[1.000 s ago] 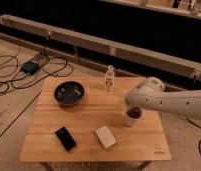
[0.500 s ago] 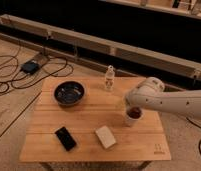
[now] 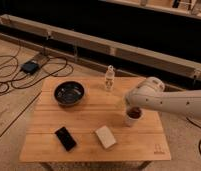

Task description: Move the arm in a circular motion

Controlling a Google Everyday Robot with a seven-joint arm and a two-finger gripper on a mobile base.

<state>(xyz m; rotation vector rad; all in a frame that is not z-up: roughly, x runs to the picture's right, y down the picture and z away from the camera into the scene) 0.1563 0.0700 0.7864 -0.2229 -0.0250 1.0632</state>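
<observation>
Wooden table [image 3: 94,115]; arm [image 3: 169,102] reaches over it; end effector [image 3: 132,109] above cup [image 3: 132,120], state untellable.

arm [image 3: 174,102]: I see thick, smooth cream-white tubing, reaching in from the right edge.
joint [image 3: 146,90]: a rounded cream-white cap at the arm's left end, lit brighter on top.
end effector [image 3: 130,106]: pale yellowish fingers at the joint's lower left, low over the table's [image 3: 94,116] right side.

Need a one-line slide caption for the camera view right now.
The arm reaches from the frame's right over the wooden table, gripper at a white cup, near a dark bowl and small bottle.
</observation>
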